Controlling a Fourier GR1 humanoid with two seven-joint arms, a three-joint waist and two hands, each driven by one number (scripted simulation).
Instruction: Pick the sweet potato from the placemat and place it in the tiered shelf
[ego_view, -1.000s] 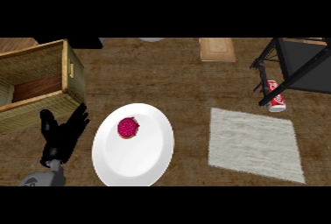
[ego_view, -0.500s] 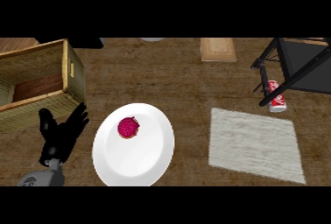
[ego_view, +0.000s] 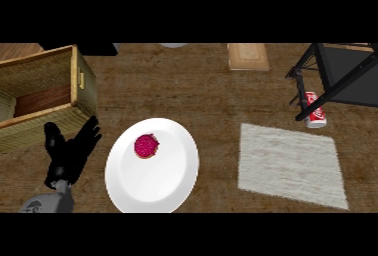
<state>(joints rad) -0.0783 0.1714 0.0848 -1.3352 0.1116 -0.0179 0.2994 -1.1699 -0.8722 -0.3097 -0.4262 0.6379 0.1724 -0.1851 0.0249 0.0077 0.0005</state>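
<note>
A pale grey placemat (ego_view: 290, 165) lies flat at the right of the counter with nothing on it. The black tiered shelf (ego_view: 347, 75) stands at the top right, partly cut off by the view's edge. No sweet potato shows anywhere in the head view. My left hand (ego_view: 68, 155) rests open at the lower left, fingers up, between a wicker box and a white plate, touching neither. My right hand does not show.
A white plate (ego_view: 155, 180) left of centre holds a small round magenta-red food item (ego_view: 146, 145). An open wicker box (ego_view: 44, 95) fills the left. A red can (ego_view: 314, 109) lies by the shelf's leg. A wooden board (ego_view: 247, 56) sits at the back.
</note>
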